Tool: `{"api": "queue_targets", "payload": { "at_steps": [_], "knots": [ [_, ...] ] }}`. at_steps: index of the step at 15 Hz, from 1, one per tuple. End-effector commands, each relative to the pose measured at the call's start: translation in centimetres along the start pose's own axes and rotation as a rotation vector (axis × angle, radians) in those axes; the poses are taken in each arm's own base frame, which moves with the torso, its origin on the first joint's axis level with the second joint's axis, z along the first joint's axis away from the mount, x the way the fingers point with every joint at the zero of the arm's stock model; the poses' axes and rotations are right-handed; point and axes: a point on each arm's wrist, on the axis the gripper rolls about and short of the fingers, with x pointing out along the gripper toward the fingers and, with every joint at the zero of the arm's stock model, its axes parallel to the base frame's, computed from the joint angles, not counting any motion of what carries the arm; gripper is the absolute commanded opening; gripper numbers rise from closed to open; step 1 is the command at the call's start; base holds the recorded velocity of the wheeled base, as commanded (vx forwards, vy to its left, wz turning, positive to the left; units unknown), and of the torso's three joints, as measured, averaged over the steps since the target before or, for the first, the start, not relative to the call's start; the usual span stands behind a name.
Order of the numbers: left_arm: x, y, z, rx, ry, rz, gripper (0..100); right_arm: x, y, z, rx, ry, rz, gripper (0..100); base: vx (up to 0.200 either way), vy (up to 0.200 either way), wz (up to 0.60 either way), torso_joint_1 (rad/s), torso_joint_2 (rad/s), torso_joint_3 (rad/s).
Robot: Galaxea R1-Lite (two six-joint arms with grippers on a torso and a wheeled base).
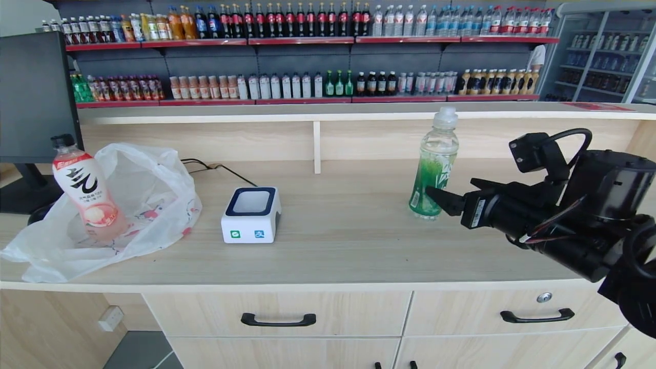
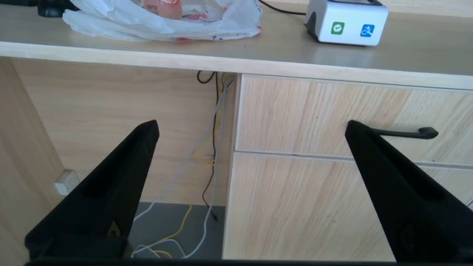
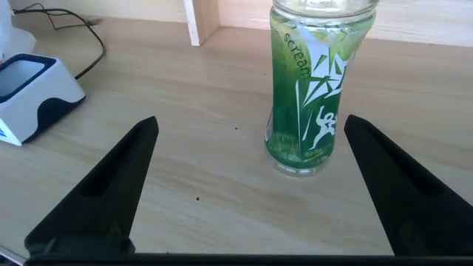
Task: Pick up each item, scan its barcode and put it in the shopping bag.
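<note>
Shopping bag (image 1: 154, 195), thin and limp, lies at nine o'clock of the scanner (image 1: 251, 215), with a pink bottle (image 1: 87, 189) upright among its folds. Left gripper (image 2: 251, 125) sits low before the drawers (image 2: 332, 103), fingers spread wide. Green bottle (image 1: 434, 169) stands at three o'clock of the scanner, with the right gripper (image 1: 450, 185) just beside it, fingers wide and empty. The bottle is probably full, weighty, smooth and slightly squeezable, so grip the labelled waist, not the cap.
</note>
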Motion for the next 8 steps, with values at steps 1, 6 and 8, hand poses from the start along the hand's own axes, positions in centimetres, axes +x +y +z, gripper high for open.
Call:
{"api": "queue_targets", "payload": {
  "at_steps": [1, 6, 8],
  "knots": [
    [0.0, 0.0, 0.0, 0.0, 0.0, 0.001, 100, 0.7, -0.6, -0.1, 0.007, 0.002, -0.028, 100, 0.0, 0.0, 0.0, 0.0, 0.0, 0.0],
    [0.0, 0.0, 0.0, 0.0, 0.001, 0.001, 100, 3.3, -0.7, -2.5, 0.014, -0.008, -0.021, 100, 0.0, 0.0, 0.0, 0.0, 0.0, 0.0],
    [0.0, 0.0, 0.0, 0.0, 0.0, -0.001, 100, 3.8, -0.6, -3.2, 0.019, 0.005, -0.022, 100, 0.0, 0.0, 0.0, 0.0, 0.0, 0.0]
  ]
}}
